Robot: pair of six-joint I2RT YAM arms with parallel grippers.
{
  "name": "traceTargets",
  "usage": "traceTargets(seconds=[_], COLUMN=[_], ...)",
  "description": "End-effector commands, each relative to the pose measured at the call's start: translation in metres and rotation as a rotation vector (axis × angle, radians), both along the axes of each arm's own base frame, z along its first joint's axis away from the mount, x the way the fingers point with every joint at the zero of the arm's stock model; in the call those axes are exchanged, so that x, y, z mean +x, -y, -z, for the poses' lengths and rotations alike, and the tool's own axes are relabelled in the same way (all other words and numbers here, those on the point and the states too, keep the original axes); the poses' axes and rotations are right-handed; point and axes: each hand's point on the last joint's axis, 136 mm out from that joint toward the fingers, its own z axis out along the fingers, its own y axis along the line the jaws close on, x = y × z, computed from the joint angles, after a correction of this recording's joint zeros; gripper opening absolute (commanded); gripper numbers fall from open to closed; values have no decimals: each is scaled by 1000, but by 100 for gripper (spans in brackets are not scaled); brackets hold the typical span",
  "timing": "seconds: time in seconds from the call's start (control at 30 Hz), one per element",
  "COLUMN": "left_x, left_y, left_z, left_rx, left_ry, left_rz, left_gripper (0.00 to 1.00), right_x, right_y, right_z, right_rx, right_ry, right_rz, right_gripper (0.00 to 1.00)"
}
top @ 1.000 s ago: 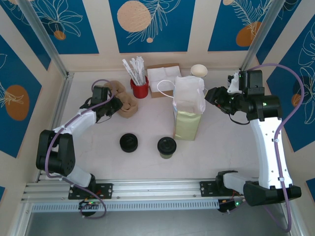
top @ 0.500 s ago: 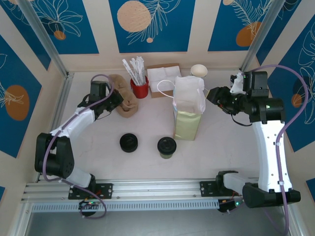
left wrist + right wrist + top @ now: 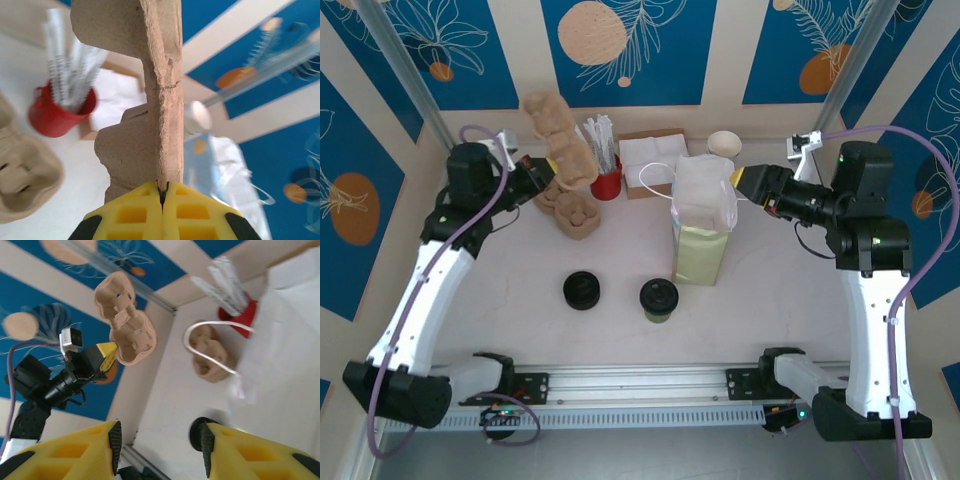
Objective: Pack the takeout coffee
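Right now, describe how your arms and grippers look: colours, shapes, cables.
Both arms, left arm and right arm, are white shells with black joints, each trailed by a looping purple-grey cable. The left gripper and right gripper have yellow fingers moulded with square pockets; the right's show black inner pads.

Robot lab cell staged as a café counter — aluminium rail (image 3: 640,380) at bottom edge, printed blue panels (image 3: 665,60) up top — takeout coffee (image 3: 659,298), paper bag (image 3: 700,250) mid-frame.
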Motion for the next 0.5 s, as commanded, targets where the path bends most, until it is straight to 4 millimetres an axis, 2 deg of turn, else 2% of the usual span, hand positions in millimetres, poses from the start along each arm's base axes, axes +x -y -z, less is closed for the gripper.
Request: traceTargets(seconds=[0.0, 0.1, 0.2, 0.37, 0.47], left_x=[-36, -68, -97, -131, -148], left_y=[19, 33, 45, 65, 77], left_z=[-43, -76, -96, -111, -118], left_rx=[-39, -69, -81, -114, -132], left_ry=[108, 207, 279, 354, 401], left_rz=[187, 310, 422, 571, 651], left_gripper=[3, 3, 0, 0, 0], right_x=[-19, -29, -42, -64, -71], right_y=[-22, -35, -50, -77, -88], right_z=[-31, -42, -49, -56, -56], right_rx=[79, 86, 84, 56, 50], right_ry=[123, 183, 237, 330, 355], right_rz=[-169, -240, -318, -430, -468], right_gripper=[50, 52, 53, 55, 55])
